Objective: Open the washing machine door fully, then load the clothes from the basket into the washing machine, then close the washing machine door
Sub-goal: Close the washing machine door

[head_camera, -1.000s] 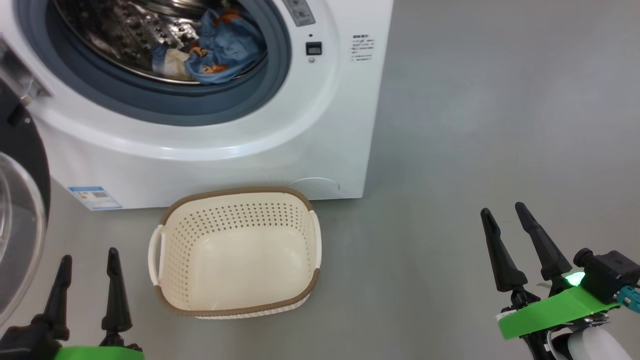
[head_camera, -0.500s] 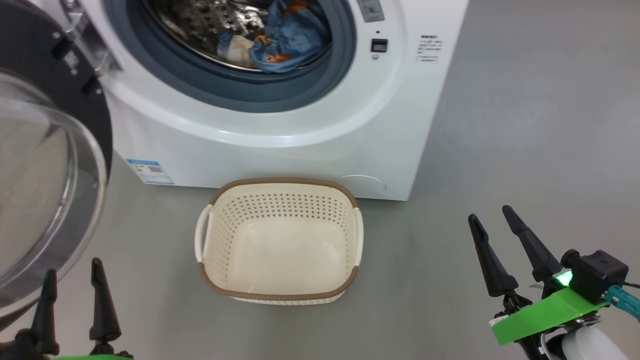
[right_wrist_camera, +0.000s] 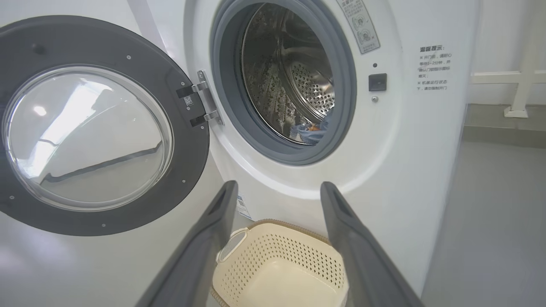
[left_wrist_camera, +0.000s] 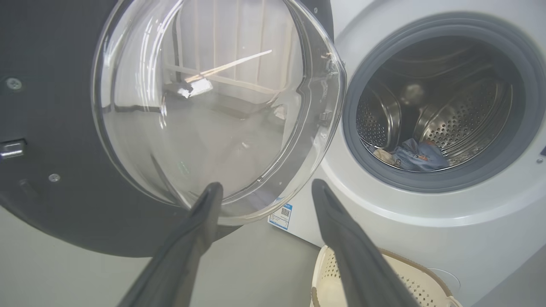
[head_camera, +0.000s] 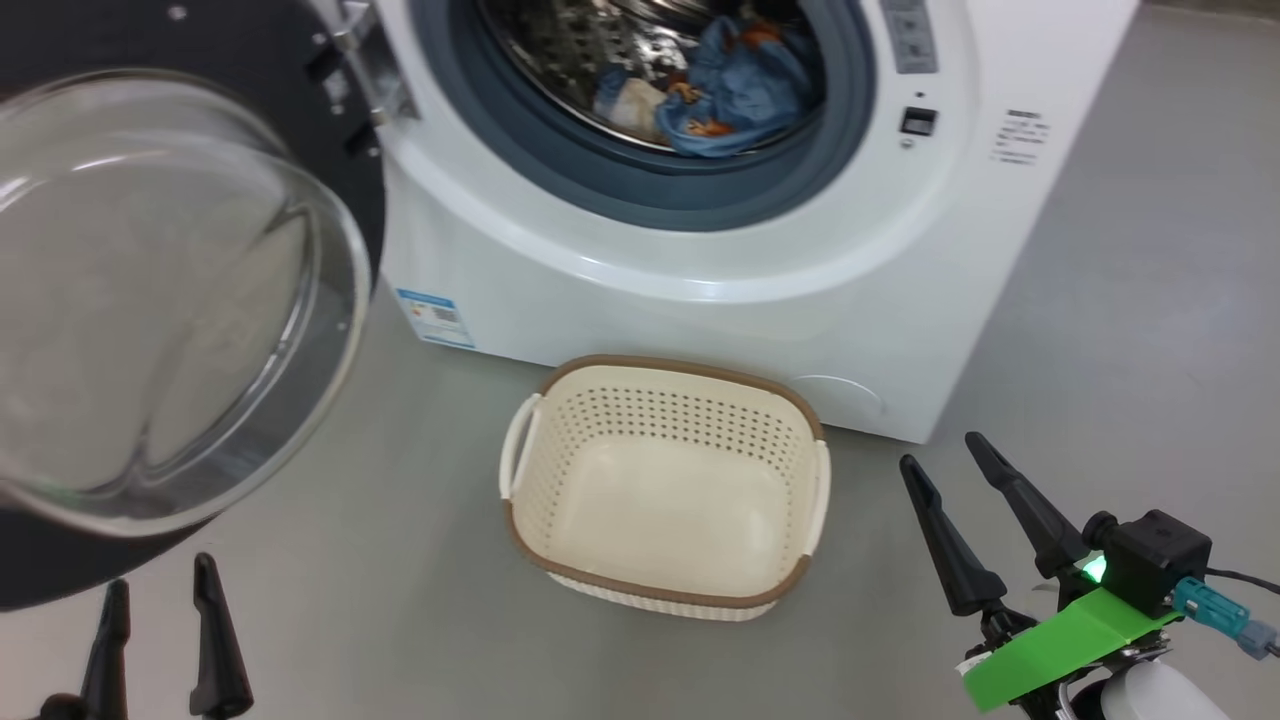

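The washing machine [head_camera: 700, 290] stands ahead with its door [head_camera: 160, 290] swung wide open to the left; the door's glass bowl [left_wrist_camera: 204, 106] bulges toward me. Light blue clothes [head_camera: 735, 95] lie inside the steel drum [right_wrist_camera: 294, 85], also visible as clothes [left_wrist_camera: 416, 155] in the left wrist view. The cream basket [head_camera: 665, 490] sits on the floor before the machine, with nothing inside. My left gripper [head_camera: 160, 585] is open at the lower left, just below the door's rim. My right gripper [head_camera: 945, 450] is open at the lower right, beside the basket, holding nothing.
Grey floor [head_camera: 1150, 330] spreads to the right of the machine. A blue label sticker [head_camera: 434, 317] is on the machine's lower front. A white railing [right_wrist_camera: 512, 81] stands beyond the machine on the right in the right wrist view.
The head camera has turned left, so machine, basket and door have slid rightward in the picture and more of the door shows. Both grippers stay open and low.
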You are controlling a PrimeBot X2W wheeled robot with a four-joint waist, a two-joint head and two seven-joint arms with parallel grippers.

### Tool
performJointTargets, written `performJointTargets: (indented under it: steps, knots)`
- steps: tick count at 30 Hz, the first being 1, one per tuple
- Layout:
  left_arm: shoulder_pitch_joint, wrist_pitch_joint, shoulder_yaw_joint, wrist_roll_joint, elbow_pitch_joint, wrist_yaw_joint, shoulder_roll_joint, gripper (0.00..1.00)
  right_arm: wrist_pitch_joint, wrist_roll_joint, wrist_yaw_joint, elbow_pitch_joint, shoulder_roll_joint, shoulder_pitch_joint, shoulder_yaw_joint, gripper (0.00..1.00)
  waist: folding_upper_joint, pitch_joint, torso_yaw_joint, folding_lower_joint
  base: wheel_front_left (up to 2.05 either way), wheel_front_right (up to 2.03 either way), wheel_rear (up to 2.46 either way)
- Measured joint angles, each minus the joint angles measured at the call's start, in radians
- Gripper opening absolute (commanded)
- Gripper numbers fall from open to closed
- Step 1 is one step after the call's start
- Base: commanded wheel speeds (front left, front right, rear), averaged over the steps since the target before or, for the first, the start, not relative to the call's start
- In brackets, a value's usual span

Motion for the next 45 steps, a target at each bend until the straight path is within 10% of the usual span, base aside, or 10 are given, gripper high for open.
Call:
performJointTargets:
  steps: [17, 36, 38, 41, 45]
  knots:
    - [0.042, 0.0, -0.004, -0.002, -0.019, 0.019, 0.0, 1.0, 0.0, 0.031, 0.0, 0.009, -0.008, 0.001, 0.03, 1.0, 0.0, -0.04, 0.164, 0.0, 0.0, 0.0, 0.0]
    - [0.069, 0.0, 0.014, -0.026, -0.071, 0.044, 0.0, 1.0, 0.0, 0.032, 0.0, 0.008, -0.012, 0.007, 0.031, 1.0, 0.0, -0.048, 0.194, 0.0, 0.0, 0.0, 0.0]
    - [0.069, 0.0, 0.028, -0.042, -0.071, 0.042, 0.0, 0.44, 0.0, 0.032, 0.0, 0.008, -0.012, 0.007, 0.031, 1.0, 0.0, -0.045, 0.193, 0.0, 0.0, 0.0, 0.0]
    - [0.065, 0.0, 0.072, -0.065, -0.085, 0.025, -0.001, 0.08, 0.0, 0.032, 0.0, 0.008, -0.012, 0.007, 0.03, 1.0, 0.0, -0.038, 0.192, 0.0, 0.0, 0.0, 0.0]
    - [0.013, 0.0, 0.163, -0.101, -0.119, 0.007, -0.003, 0.0, 0.0, 0.032, 0.0, 0.006, -0.012, 0.007, 0.022, 1.0, -0.0001, -0.023, 0.195, 0.0, 0.0, 0.0, 0.0]
